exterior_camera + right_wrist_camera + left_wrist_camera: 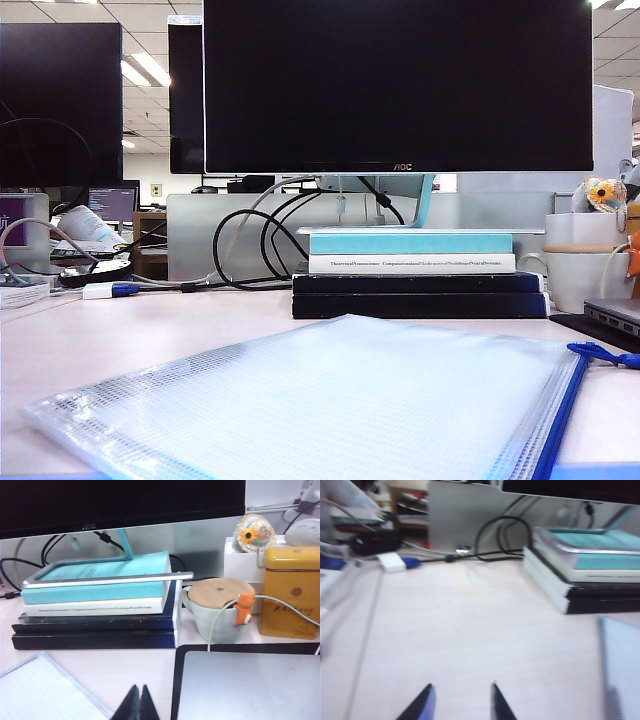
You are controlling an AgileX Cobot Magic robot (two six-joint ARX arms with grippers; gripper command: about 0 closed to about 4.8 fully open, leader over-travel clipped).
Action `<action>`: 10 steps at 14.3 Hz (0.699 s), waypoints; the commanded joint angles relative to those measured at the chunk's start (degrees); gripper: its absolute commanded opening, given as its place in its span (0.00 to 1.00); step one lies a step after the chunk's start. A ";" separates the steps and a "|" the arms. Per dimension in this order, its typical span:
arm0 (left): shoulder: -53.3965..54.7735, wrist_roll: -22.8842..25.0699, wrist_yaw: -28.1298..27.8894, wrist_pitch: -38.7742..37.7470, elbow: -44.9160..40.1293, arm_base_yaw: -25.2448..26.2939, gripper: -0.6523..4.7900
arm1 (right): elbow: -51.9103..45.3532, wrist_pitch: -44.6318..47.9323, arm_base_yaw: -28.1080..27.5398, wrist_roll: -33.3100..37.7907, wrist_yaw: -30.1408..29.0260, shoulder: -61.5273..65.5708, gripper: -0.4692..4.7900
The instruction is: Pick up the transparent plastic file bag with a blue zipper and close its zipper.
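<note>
The file bag (320, 410) lies flat on the desk in front, translucent whitish with a fine mesh. Its blue zipper (560, 415) runs along the right edge, and the blue cord pull (600, 353) rests at the far end. Neither gripper shows in the exterior view. In the left wrist view my left gripper (461, 695) hangs open over bare desk, with a corner of the file bag (622, 665) off to one side. My right gripper (139, 696) is shut on nothing above the desk, between a corner of the file bag (45, 690) and a laptop (245, 685).
A stack of teal, white and dark books (418, 275) stands behind the bag under a monitor (398, 85). Cables (250, 245) loop at the back left. A lidded mug (217, 609), a yellow tin (291, 591) and the laptop crowd the right side.
</note>
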 commanded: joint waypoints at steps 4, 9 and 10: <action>0.00 4.24 -1.84 1.05 0.15 0.11 0.11 | -0.22 -7.34 0.02 2.75 -3.58 -0.09 0.09; -0.02 5.11 -12.83 -2.78 0.17 0.11 0.13 | -0.20 -7.63 0.04 3.17 -4.15 -0.09 0.13; -0.02 5.95 -10.01 -2.62 0.17 0.11 0.25 | -0.17 -7.61 0.02 3.15 -4.15 -0.09 0.13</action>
